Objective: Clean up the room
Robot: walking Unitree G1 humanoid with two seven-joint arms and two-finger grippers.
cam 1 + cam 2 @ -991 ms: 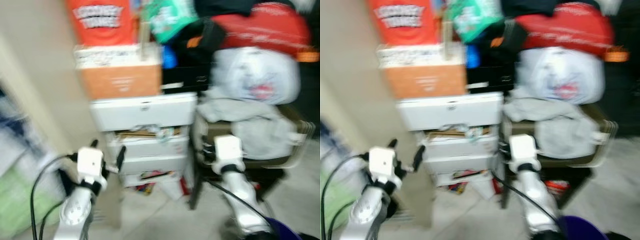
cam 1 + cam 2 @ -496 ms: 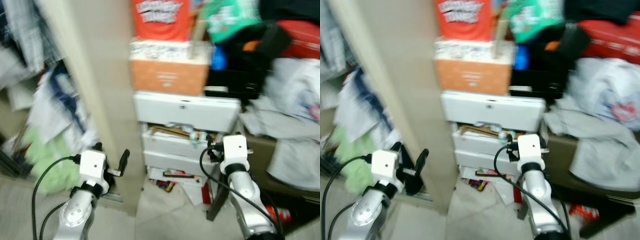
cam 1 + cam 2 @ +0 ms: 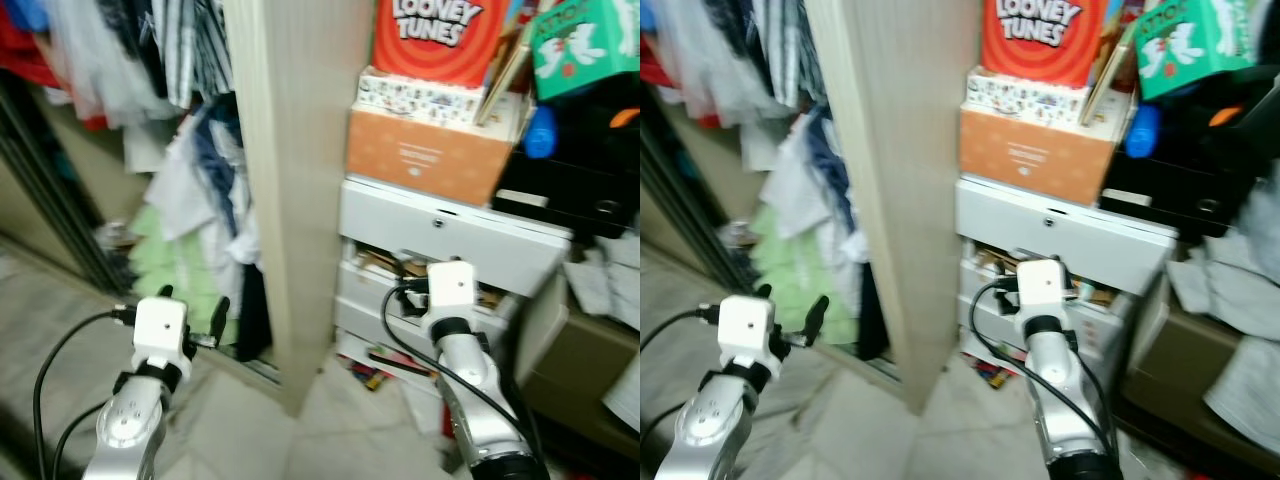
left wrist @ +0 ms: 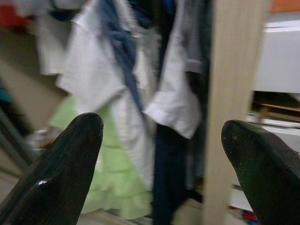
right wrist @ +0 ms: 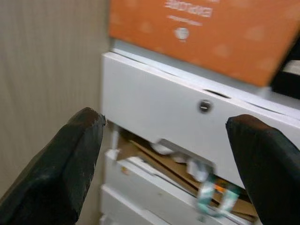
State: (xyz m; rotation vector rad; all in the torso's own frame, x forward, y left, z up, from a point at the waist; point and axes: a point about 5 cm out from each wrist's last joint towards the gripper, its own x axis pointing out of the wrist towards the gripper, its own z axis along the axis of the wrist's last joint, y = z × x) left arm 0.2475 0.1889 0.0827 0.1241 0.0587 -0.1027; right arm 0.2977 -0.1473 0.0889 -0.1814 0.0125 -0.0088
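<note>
**Empty grippers, cluttered corner: snag and bump risks ahead**

Both arms are raised in front of the robot with nothing held. The left gripper [image 3: 190, 318] has its fingers spread apart and faces the hanging clothes [image 3: 205, 190] in the open wardrobe. The right gripper [image 5: 164, 154] is likewise spread wide and points at the white drawer unit [image 3: 440, 235], close to its overstuffed lower drawers.

No single item to tidy is picked out yet; clutter lies on the floor at the foot of the drawer unit [image 3: 375, 365].

The wooden wardrobe panel [image 3: 290, 150] stands between the arms, so a turn could knock a forearm against it. The right arm's cable [image 3: 400, 340] could catch on protruding drawer contents. Boxes [image 3: 425, 150] stacked on the drawer unit's top could topple if bumped.
</note>
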